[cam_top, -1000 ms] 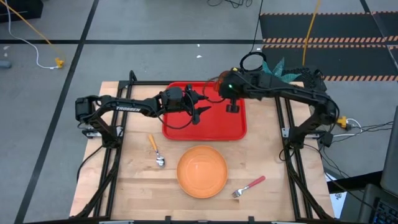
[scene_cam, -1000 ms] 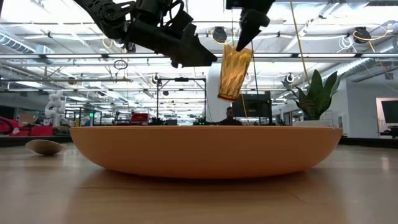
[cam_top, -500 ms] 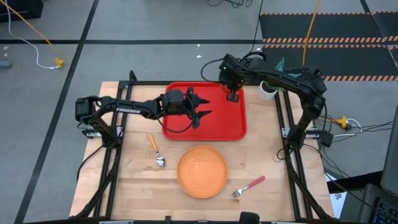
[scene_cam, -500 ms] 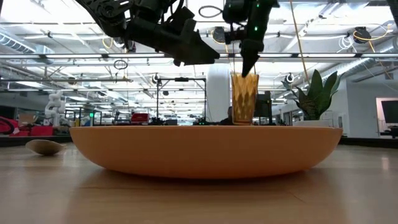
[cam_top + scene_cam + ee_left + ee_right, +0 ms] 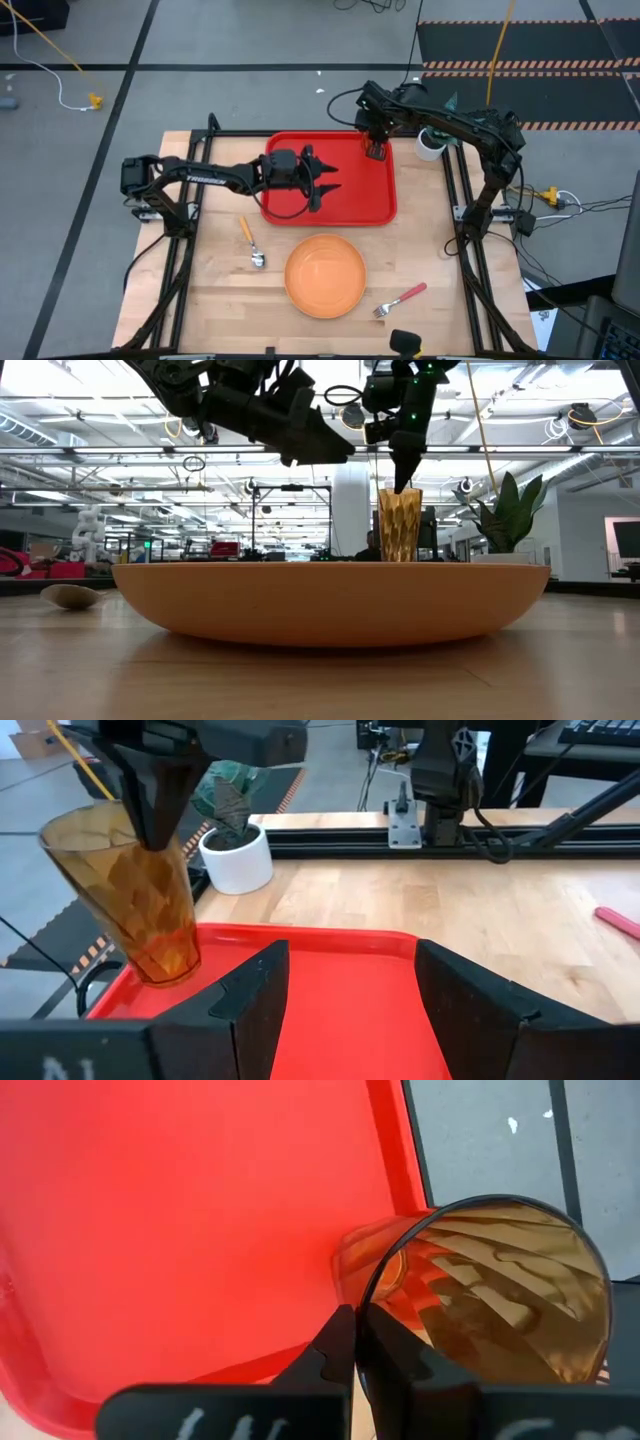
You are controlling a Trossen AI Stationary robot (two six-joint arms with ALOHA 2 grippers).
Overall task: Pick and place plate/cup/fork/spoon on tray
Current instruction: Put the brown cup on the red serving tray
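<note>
One finger inside the cup (image 5: 470,1295), the right gripper (image 5: 375,135) pinches its rim at the tray's (image 5: 340,200) far right corner; a crooked release could topple it.

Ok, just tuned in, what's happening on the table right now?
The right tool is shut on the rim of the cup and has it at the far right corner of the tray, base about on the tray floor, slightly tilted in the left wrist view. The left tool hovers open over the tray's middle, holding nothing. The plate, spoon and fork lie on the table, off the tray.
</note>
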